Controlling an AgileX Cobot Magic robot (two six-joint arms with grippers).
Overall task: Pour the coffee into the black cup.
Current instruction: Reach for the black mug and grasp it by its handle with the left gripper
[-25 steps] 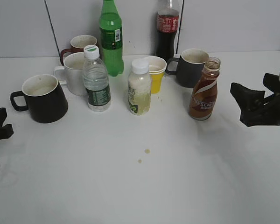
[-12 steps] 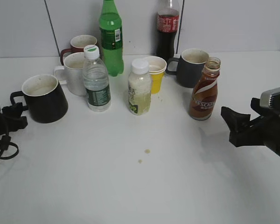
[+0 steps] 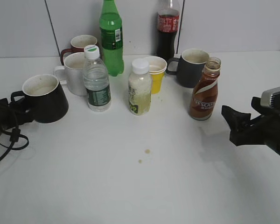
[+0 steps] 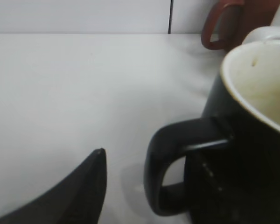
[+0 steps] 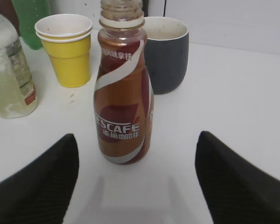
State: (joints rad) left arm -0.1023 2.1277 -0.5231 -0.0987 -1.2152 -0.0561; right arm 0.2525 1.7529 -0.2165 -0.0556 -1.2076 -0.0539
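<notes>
1. Exterior view looks down at a slant on a white table (image 3: 144, 186) crowded with bottles and mugs along its far half.
2. At the left stands the black cup (image 3: 45, 98), upright, glossy, wider at the base, cream inside, its loop handle pointing left.
3. The left gripper (image 3: 7, 114) sits low at the left edge, right at that handle; whether it touches cannot be told, and one dark fingertip (image 4: 79, 191) shows clearly in the left wrist view, just left of the handle; the gripper is partly open.
4. At the right stands the coffee bottle (image 3: 205, 95), upright and uncapped, brown liquid inside, with a brown-orange Nescafe label and white swirl.
5. The right gripper (image 3: 240, 123) hovers just right of the bottle, apart from it.
6. Right wrist view shows the bottle (image 5: 123, 88) centred ahead of two black fingers (image 5: 42, 186) spread wide to either side, neither touching it.
7. Behind the bottle is a dark grey mug (image 3: 191, 66), and left of that a yellow paper cup (image 3: 155, 72).
8. Mid-table stand a white-capped bottle of pale drink (image 3: 139, 87) and a clear water bottle (image 3: 96, 80).
9. Farther back are a white mug (image 3: 74, 72), a maroon mug (image 3: 79, 44), a green bottle (image 3: 111, 37) and a cola bottle (image 3: 167, 30).
10. Two small brown drops (image 3: 143, 156) mark the table near its middle.
</notes>
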